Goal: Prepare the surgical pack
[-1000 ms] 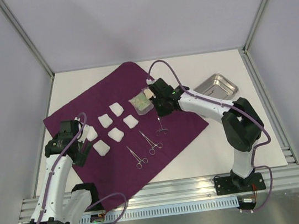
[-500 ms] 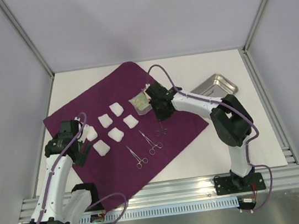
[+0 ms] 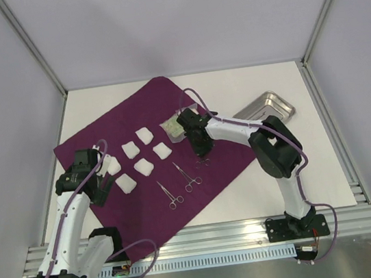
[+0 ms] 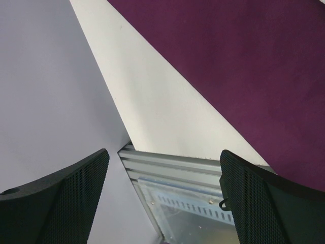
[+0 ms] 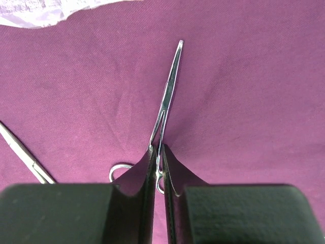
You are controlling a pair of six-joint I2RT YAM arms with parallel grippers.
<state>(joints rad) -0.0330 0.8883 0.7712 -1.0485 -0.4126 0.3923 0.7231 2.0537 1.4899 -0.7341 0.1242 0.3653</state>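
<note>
Top: right gripper (image 3: 201, 152) on the right half of the cloth (image 3: 138, 109), over one forceps (image 3: 200, 162); tray (image 3: 265, 108) off the cloth's right side. Left wrist: left gripper (image 4: 163, 153) spread wide, empty, beyond the cloth's edge. Right wrist: right gripper clenched on forceps shank, tips pointing straight away across the cloth.

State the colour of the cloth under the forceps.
Deep purple: the cloth under the forceps shows best in the right wrist view.
</note>
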